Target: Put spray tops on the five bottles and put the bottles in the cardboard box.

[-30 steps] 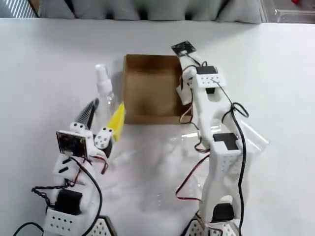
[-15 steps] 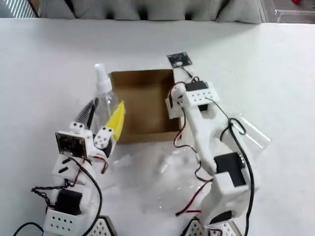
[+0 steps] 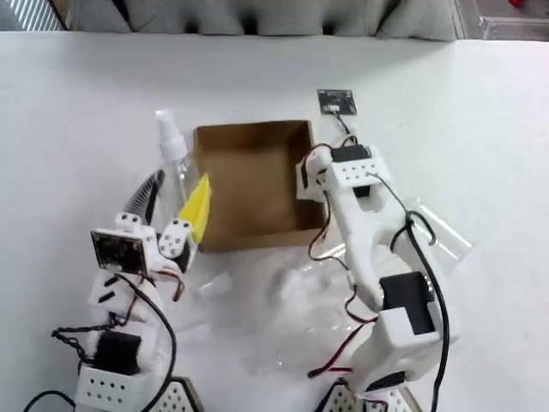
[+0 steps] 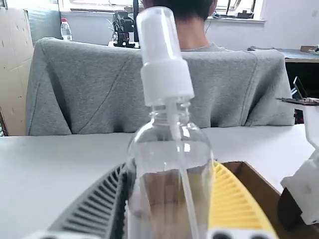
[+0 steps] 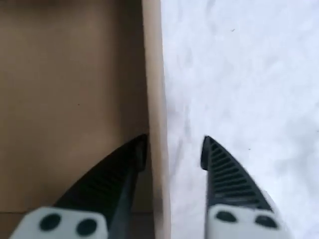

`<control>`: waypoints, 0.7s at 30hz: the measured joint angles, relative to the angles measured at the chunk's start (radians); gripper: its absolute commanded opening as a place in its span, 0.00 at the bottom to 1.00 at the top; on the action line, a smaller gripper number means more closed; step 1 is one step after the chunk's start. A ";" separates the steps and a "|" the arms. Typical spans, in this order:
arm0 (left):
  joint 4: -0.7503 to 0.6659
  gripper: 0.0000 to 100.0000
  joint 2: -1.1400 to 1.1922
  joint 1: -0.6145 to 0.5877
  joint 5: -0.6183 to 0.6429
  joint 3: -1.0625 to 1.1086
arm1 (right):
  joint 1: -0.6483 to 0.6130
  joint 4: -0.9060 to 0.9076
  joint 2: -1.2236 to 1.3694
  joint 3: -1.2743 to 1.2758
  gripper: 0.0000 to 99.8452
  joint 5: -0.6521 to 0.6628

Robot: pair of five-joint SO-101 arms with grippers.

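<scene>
on the near side of the white table [image 3: 77, 86], between the two arms: clear crumpled-looking plastic items [image 3: 287, 287] lie in front of the box; too faint to tell what they are; another clear piece [image 3: 442, 236] lies just beside the right arm [image 3: 377, 249]

left gripper [image 3: 180, 184]: one grey ribbed finger [image 4: 94, 209] and one yellow ribbed finger [image 4: 234, 204], clamped on the body of a clear round-shouldered plastic bottle [image 3: 178, 172]; white spray top [image 3: 167, 129] is seated on its neck; in the left wrist view a thin dip tube runs down inside; bottle is outside the open brown cardboard box [image 3: 253, 184], just beside its left wall, neck pointing away from the arm's base; can't tell whether it touches the table or the box

right gripper [image 5: 173, 144]: black ribbed fingers apart, straddling the box's right wall; one finger is inside the box, close against the cardboard; the other is outside over the table, with a visible gap to the wall; so not closed on it

past the box's far right corner: small black circuit board [image 3: 334, 101] on thin wires from the right arm's wrist

farthest, beyond the table edge: grey fabric backrest [image 4: 99, 94]
</scene>
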 measured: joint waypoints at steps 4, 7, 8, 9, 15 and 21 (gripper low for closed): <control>-0.018 0.02 0.000 0.000 0.064 0.002 | 0.000 0.046 -0.021 0.000 0.16 0.000; -0.044 0.02 0.000 0.000 0.112 0.003 | 0.000 0.101 -0.089 0.000 0.11 0.000; -0.048 0.02 0.000 0.000 0.118 0.003 | 0.000 0.127 -0.121 0.000 0.10 0.000; -0.049 0.02 0.000 0.000 0.121 0.003 | 0.000 0.155 -0.160 0.000 0.09 0.000; -0.049 0.02 0.000 0.000 0.130 0.002 | -0.020 0.308 -0.430 0.000 0.08 0.000; 0.006 0.02 -0.002 0.003 0.130 -0.055 | -0.061 0.514 -0.666 0.003 0.08 0.000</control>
